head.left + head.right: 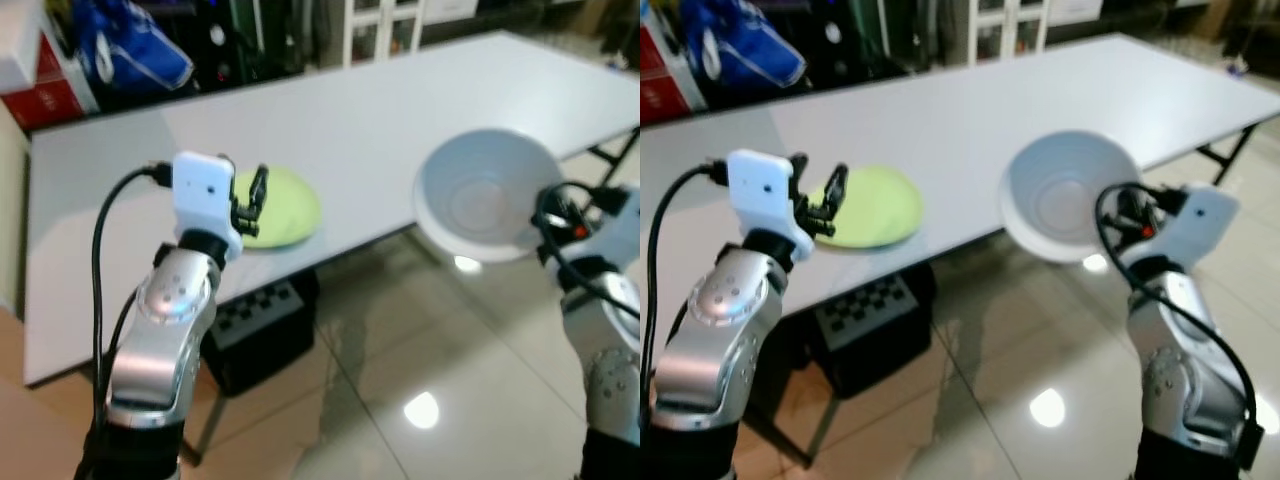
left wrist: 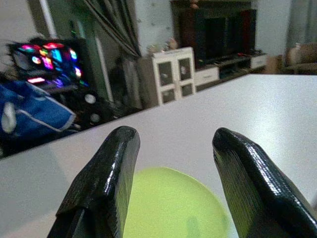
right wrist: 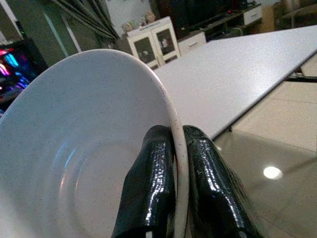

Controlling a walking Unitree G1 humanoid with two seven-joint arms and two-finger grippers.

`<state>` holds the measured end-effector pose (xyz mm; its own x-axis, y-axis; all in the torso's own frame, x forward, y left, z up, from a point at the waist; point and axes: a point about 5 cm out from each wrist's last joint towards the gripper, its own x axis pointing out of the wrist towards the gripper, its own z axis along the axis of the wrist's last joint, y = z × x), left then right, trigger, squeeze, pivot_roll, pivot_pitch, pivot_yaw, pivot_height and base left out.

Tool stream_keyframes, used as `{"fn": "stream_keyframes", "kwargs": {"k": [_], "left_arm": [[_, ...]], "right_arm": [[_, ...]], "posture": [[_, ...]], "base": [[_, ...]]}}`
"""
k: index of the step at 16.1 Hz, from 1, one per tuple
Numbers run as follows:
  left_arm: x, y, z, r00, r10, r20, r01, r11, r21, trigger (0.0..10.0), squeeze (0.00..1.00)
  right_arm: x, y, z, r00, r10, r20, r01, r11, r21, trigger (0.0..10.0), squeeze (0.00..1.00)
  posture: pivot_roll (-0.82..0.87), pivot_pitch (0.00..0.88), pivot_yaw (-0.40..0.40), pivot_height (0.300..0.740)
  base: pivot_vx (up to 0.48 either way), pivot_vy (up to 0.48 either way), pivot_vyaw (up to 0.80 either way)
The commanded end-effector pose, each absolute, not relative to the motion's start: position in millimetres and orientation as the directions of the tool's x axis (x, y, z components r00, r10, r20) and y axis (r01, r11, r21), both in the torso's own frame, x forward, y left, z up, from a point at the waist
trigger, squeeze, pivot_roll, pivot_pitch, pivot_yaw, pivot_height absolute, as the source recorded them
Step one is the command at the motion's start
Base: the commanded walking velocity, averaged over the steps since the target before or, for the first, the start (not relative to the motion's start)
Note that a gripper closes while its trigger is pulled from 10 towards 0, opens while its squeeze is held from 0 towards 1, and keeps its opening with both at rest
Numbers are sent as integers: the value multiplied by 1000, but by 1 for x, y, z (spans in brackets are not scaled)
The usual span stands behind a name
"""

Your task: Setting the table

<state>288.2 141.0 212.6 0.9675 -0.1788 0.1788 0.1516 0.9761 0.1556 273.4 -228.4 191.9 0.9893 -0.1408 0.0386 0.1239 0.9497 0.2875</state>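
You have the green plate (image 1: 278, 208) down near the worktop's (image 1: 400, 110) near edge, left gripper (image 1: 247, 200) hovering over it, fingers spread. Your right gripper (image 3: 174, 148) pinches the white bowl's (image 1: 1068, 195) rim, held out past the edge; it's not yet placed.

A long white surface (image 1: 400, 110) stands on a shiny tiled floor (image 1: 400, 360). One green plate (image 1: 285, 212) lies flat on the surface, close to its near edge.
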Motion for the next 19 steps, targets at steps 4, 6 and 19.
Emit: {"fn": "stream_keyframes", "kwargs": {"k": [4,6,19], "left_arm": [[288,151,215,970,-161,182,130,977,171,10000,0],[288,150,215,970,-162,181,131,976,172,10000,0],[286,131,194,960,-256,113,239,960,145,10000,0]], "right_arm": [[276,-214,195,994,-88,60,65,948,311,10000,0],[275,-216,195,993,-101,62,76,942,328,10000,0],[290,-249,209,972,-228,54,207,945,254,10000,0]], "posture": [[23,0,20,740],[21,0,24,740],[-18,0,36,740]], "base": [[401,0,742],[401,0,284],[212,0,0]]}}
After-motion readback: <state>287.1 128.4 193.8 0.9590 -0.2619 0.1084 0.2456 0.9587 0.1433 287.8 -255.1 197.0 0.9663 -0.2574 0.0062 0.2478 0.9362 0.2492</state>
